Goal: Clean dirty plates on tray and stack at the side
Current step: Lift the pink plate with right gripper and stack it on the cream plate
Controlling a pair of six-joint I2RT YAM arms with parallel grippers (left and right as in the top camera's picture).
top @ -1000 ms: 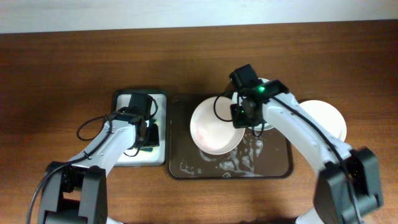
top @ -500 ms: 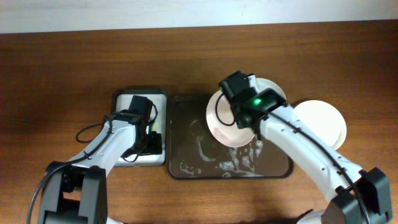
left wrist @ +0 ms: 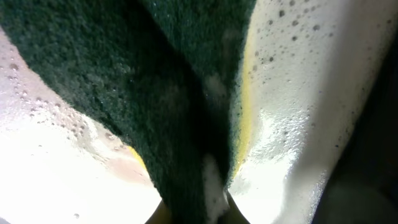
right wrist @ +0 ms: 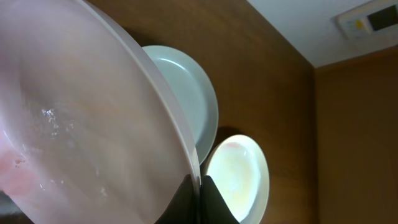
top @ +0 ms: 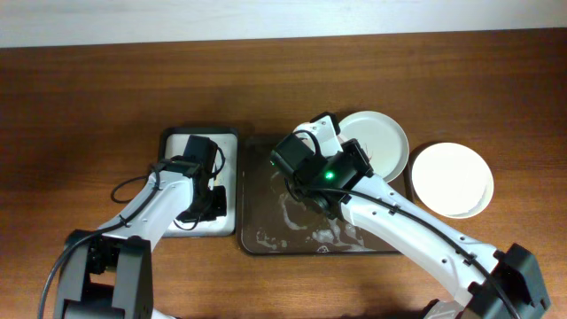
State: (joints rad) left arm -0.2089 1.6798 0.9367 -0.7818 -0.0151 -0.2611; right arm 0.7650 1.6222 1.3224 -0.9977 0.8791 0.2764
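— Sponge tray (top: 177,142) at the far left: what is going on there?
— The left gripper (top: 211,190) is hanging low over it, and its jaws are squeezing together on a sponge (left wrist: 124,74). The left wrist view is showing the dark green scouring face creased into a fold, with a yellow layer behind it and wet foam on the white surface beneath.
— Moving right, where is the big tray lying?
— The dark brown tray (top: 252,204) is sitting just beside the sponge tray on the wooden table (top: 89,89), with soapy foam (top: 310,226) streaking its floor.
— And the right arm?
— It is reaching across to the tray's upper left part. The right gripper (right wrist: 199,186) is pinching the rim of a white plate (right wrist: 74,112), jaws closed tight on the edge, and is holding it steeply tilted. A pink-red smear (right wrist: 9,165) is showing low on the plate's face.
— Other plates?
— A pale grey-green plate (top: 376,142) is resting at the tray's upper right corner, overlapping the rim. Further right, a second white plate (top: 452,177) is lying on the table, just beside the grey-green one; whether they are touching I cannot tell.
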